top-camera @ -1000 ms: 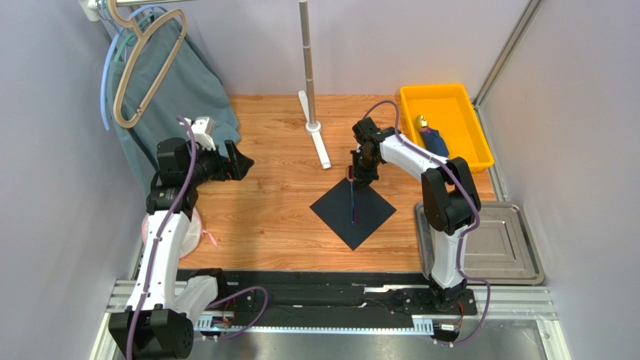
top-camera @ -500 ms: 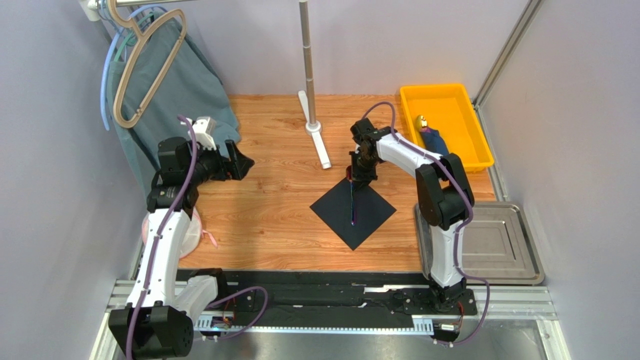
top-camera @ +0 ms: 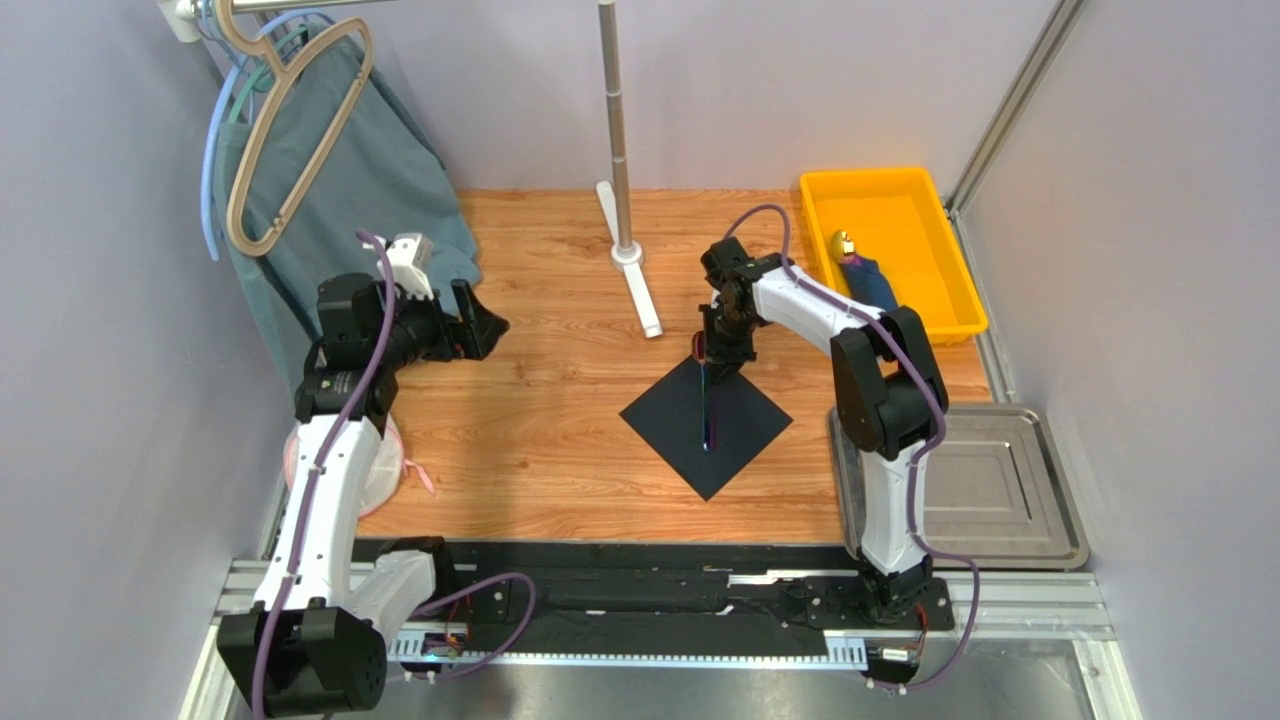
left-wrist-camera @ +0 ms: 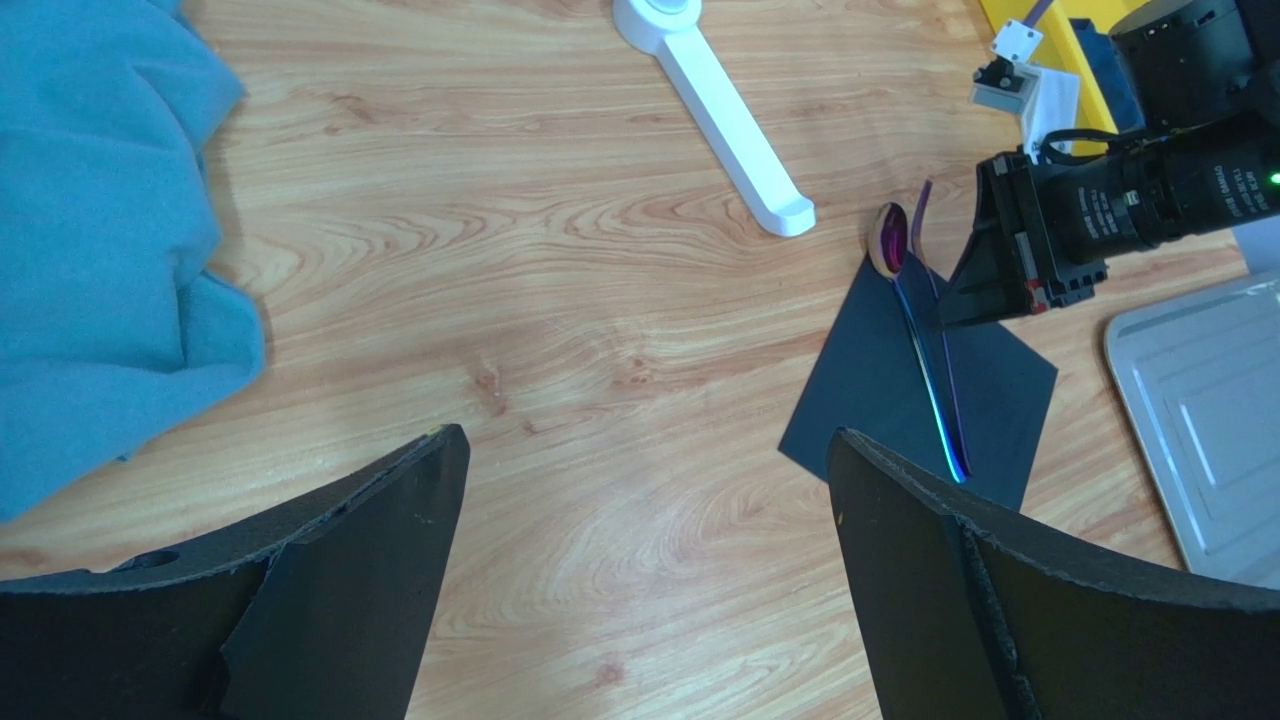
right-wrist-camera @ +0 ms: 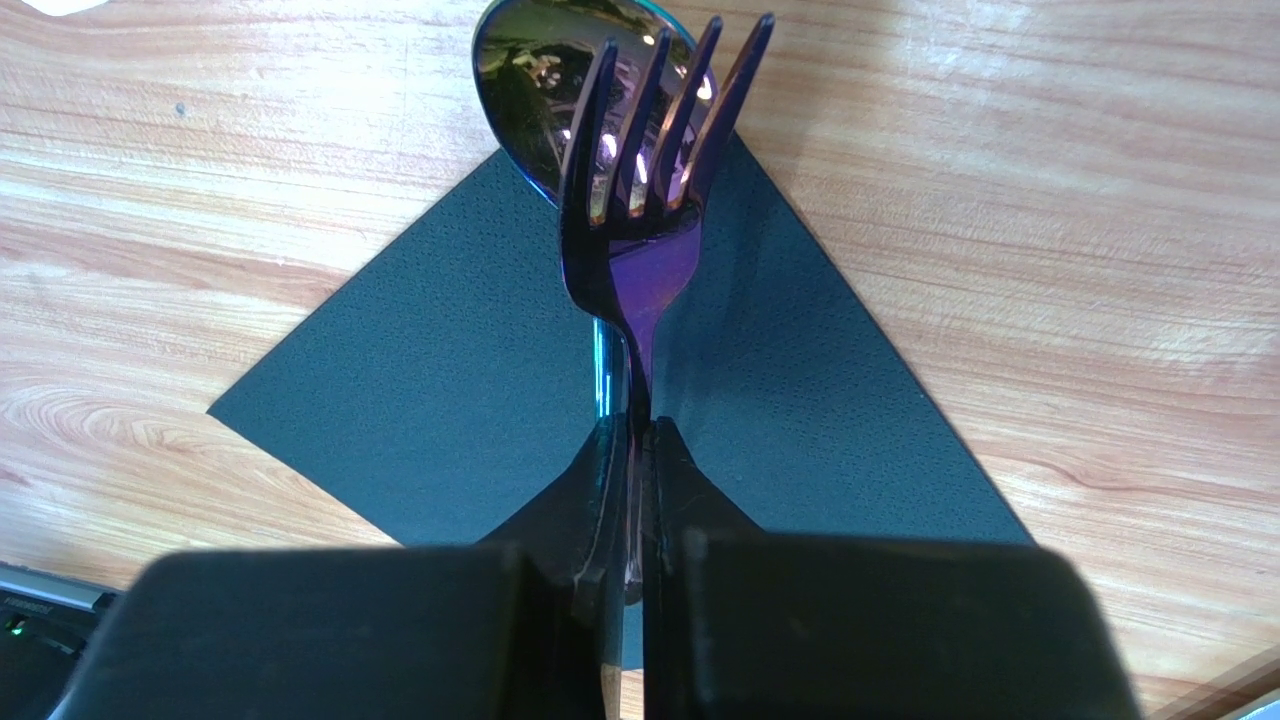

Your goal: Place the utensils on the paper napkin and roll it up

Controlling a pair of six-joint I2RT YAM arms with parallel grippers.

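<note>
wooden table [top-camera: 526,435], fork pinched over the paper napkin [top-camera: 706,423]
right claw [right-wrist-camera: 634,443] clamped together on the handle of a purple fork [right-wrist-camera: 639,225], tines pointing away ahead of it; spoon [right-wrist-camera: 526,68] lying just under the fork, bowl past the napkin's far corner; black napkin flat below and ahead of the claw. left claw [left-wrist-camera: 643,450] spread wide apart, gripping nothing, well off to that claw's left, near teal cloth [left-wrist-camera: 90,225].

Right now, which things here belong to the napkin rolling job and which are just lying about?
Job: paper napkin, fork in the shut right gripper, spoon.
Lying about: yellow bin, steel tray, teal cloth, white stand.
</note>
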